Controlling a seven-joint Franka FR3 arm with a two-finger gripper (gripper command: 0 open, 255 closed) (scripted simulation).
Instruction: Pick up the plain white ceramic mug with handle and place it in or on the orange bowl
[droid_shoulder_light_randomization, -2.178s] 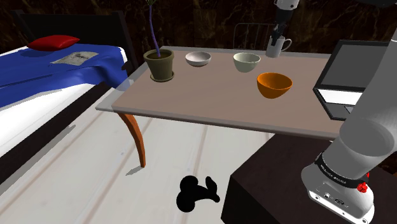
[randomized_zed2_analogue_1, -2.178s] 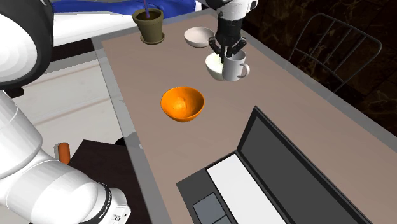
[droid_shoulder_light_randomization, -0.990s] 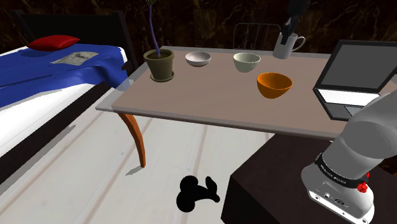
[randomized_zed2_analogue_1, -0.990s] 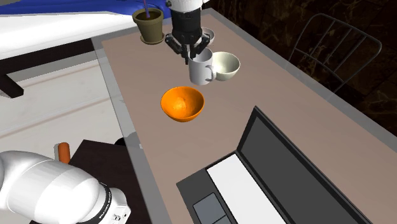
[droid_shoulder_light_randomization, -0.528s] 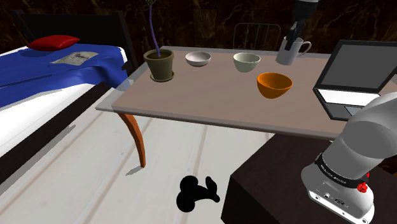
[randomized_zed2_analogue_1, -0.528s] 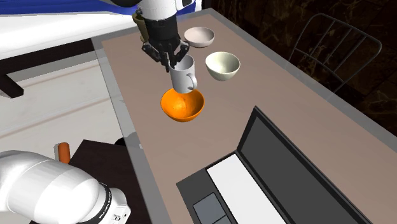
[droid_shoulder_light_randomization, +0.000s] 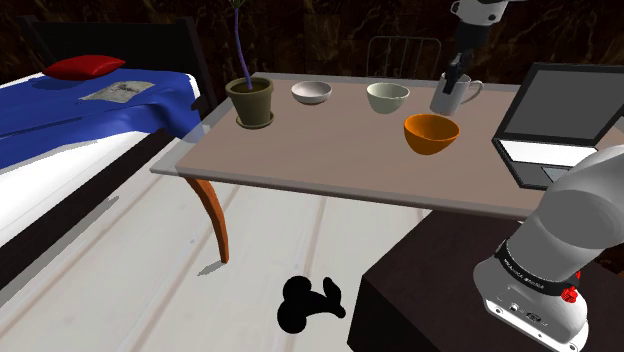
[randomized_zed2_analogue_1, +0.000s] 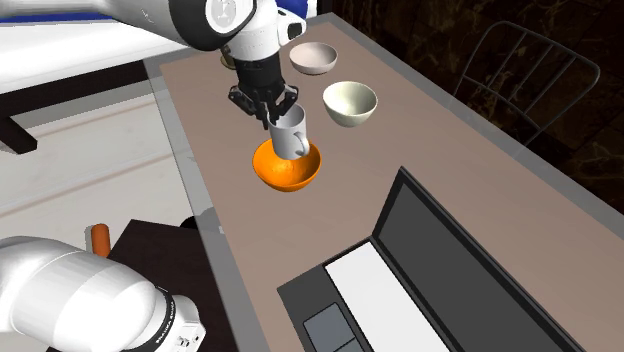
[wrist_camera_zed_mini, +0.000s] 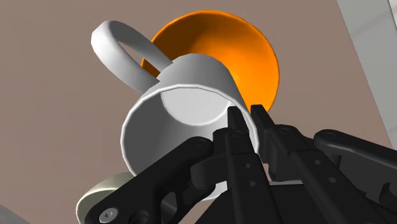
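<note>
A plain white mug (randomized_zed2_analogue_1: 291, 137) with a handle hangs tilted just above the orange bowl (randomized_zed2_analogue_1: 287, 170), which sits on the brown table (randomized_zed2_analogue_1: 450, 150). My black gripper (randomized_zed2_analogue_1: 272, 112) is shut on the mug's rim, one finger inside the cup and one outside. In the wrist view the mug (wrist_camera_zed_mini: 184, 102) is clasped by the gripper (wrist_camera_zed_mini: 247, 116), its handle pointing away from the fingers, and the orange bowl (wrist_camera_zed_mini: 254, 57) lies right behind it. From the shoulder view the mug (droid_shoulder_light_randomization: 448, 97) hangs under the gripper (droid_shoulder_light_randomization: 453, 78), a little above and behind the bowl (droid_shoulder_light_randomization: 431, 133).
A pale bowl (randomized_zed2_analogue_1: 350, 102) and a pinkish-white bowl (randomized_zed2_analogue_1: 313, 57) stand farther along the table, with a potted plant (droid_shoulder_light_randomization: 250, 100) at the far end. An open laptop (randomized_zed2_analogue_1: 400, 270) sits close to the orange bowl. A wire chair (randomized_zed2_analogue_1: 530, 80) stands behind the table.
The gripper has carried the mug from beside the pale bowl across to the orange bowl and lowered it. The mug now hangs just over the bowl's hollow.
</note>
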